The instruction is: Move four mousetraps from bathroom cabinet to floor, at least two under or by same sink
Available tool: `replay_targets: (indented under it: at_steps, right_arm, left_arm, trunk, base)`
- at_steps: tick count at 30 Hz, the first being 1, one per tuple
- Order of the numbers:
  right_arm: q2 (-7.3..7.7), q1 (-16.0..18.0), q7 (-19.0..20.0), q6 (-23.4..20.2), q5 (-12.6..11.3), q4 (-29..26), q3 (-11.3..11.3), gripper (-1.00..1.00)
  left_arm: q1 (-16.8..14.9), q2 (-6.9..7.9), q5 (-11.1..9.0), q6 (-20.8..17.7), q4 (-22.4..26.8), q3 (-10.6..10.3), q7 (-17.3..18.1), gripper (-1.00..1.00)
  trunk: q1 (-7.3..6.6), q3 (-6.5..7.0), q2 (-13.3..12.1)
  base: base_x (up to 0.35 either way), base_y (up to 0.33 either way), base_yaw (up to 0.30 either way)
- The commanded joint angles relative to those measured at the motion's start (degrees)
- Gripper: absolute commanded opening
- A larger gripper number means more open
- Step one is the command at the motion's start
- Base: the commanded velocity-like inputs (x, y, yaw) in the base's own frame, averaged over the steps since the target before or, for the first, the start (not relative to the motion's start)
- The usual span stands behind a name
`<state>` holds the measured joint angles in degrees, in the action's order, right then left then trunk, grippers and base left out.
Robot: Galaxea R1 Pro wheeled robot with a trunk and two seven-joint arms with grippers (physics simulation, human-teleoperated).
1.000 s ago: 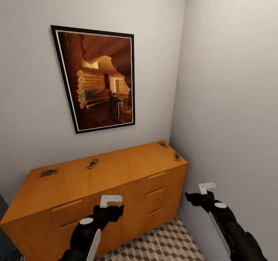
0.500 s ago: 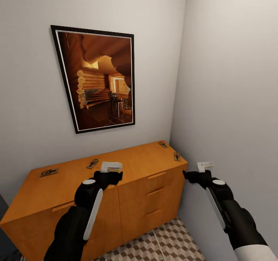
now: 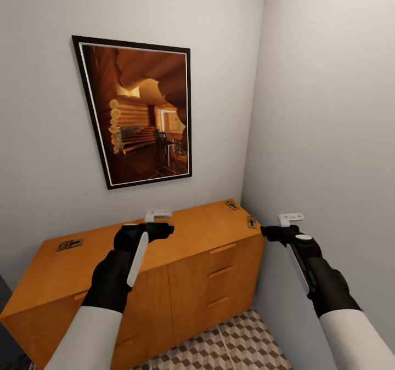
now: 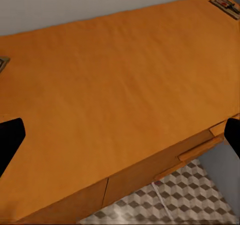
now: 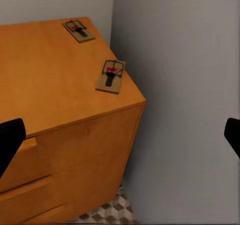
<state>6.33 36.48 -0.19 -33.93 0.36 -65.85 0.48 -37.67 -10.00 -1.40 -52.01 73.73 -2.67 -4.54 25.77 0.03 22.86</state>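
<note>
The orange-brown cabinet (image 3: pixel 181 244) stands against the back wall in the corner. On its flat top lie mousetraps: one near the left end (image 3: pixel 69 244), one at the far right corner (image 3: pixel 232 205) and one at the right edge (image 3: pixel 252 222). My left gripper (image 3: pixel 158 215) hovers open over the middle of the top, and my left arm hides the spot behind it. The left wrist view has a trap (image 4: pixel 223 5) far off and another (image 4: pixel 2 62) at the picture's edge. My right gripper (image 3: pixel 291 217) is open beside the cabinet's right end, facing two traps (image 5: pixel 112 75) (image 5: pixel 79 30).
A dark-framed picture (image 3: pixel 137 109) hangs above the cabinet. The grey side wall (image 3: pixel 329 140) runs close along my right arm. Cube-pattern floor tiles (image 3: pixel 219 348) show below the drawer fronts. A narrow gap separates the cabinet's right side from the wall.
Both arms rose and reached forward. The left gripper went from in front of the drawers to above the cabinet top, covering the middle trap. The right gripper climbed to the top's height.
</note>
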Motion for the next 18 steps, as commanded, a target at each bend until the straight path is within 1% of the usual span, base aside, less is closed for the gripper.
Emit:
replay_targets:
  at_steps: [1,3,6,9,10,12,13,18]
  right_arm:
    - [-0.07,0.6,-0.3,-0.3,0.0,1.0,0.1,1.00]
    - [-0.27,1.9,-0.9,-0.2,0.0,3.4,0.1,1.00]
    - [-0.36,2.7,-1.2,-0.2,-0.2,4.6,0.1,1.00]
    - [-0.42,3.4,-1.4,-0.3,-1.0,5.3,0.0,1.00]
    - [-0.43,3.6,-1.4,-0.3,-1.5,5.1,0.0,1.00]
    - [-0.44,3.7,-1.4,-0.3,-1.8,5.0,0.0,1.00]
    - [-0.44,3.7,-1.4,-0.3,-1.9,5.0,0.0,1.00]
    - [-0.44,3.8,-1.1,-0.3,-2.1,4.9,0.0,1.00]
  left_arm:
    - [-0.4,0.00,-0.3,-0.2,-1.5,0.1,-0.4,1.00]
    - [-1.1,0.00,-0.6,0.3,-5.1,0.5,-0.5,1.00]
    - [-1.4,0.00,-0.7,1.3,-7.5,0.7,-0.6,1.00]
    - [-1.7,0.00,-1.4,4.0,-9.4,1.0,-0.6,1.00]
    - [-1.7,0.00,-2.3,5.3,-10.6,1.3,-0.6,1.00]
    - [-1.8,0.00,-3.1,6.5,-12.2,1.4,-0.6,1.00]
    - [-1.8,0.00,-3.2,7.0,-12.7,1.5,-0.6,1.00]
    - [-1.8,0.00,-3.6,12.3,-16.2,2.2,-0.6,1.00]
  trunk:
    - [0.02,-0.03,0.1]
    - [0.02,-0.03,0.1]
    - [0.02,-0.03,0.1]
    - [0.02,-0.03,0.1]
    - [0.02,-0.03,0.1]
    - [0.02,-0.03,0.1]
    - [0.02,-0.03,0.1]
    - [0.02,-0.03,0.1]
  base:
    - [0.000,0.000,0.000]
    - [0.000,0.000,0.000]
    - [0.000,0.000,0.000]
    - [0.000,0.000,0.000]
    - [0.000,0.000,0.000]
    - [0.000,0.000,0.000]
    - [0.000,0.000,0.000]
    - [0.000,0.000,0.000]
